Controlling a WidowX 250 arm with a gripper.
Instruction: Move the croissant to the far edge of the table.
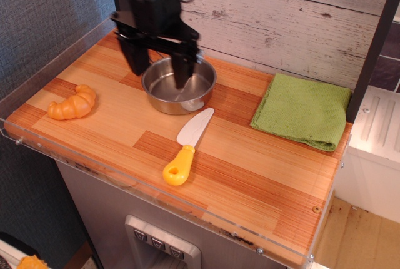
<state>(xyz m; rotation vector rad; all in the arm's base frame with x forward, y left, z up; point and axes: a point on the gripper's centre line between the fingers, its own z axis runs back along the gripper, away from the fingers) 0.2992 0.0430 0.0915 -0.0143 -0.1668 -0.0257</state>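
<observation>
The orange-yellow toy croissant [72,103] lies on the wooden table [250,175] near its left end, free of the gripper. My gripper [158,69] hangs open and empty above the left part of the steel pot, well to the right of the croissant and raised off the table. Its two black fingers [183,65] point down with a wide gap between them.
A steel pot [179,84] with a wire handle stands at the back middle. A toy knife [187,147] with a white blade and yellow handle lies in front of it. A folded green cloth [303,111] lies at the right. A plank wall runs along the back.
</observation>
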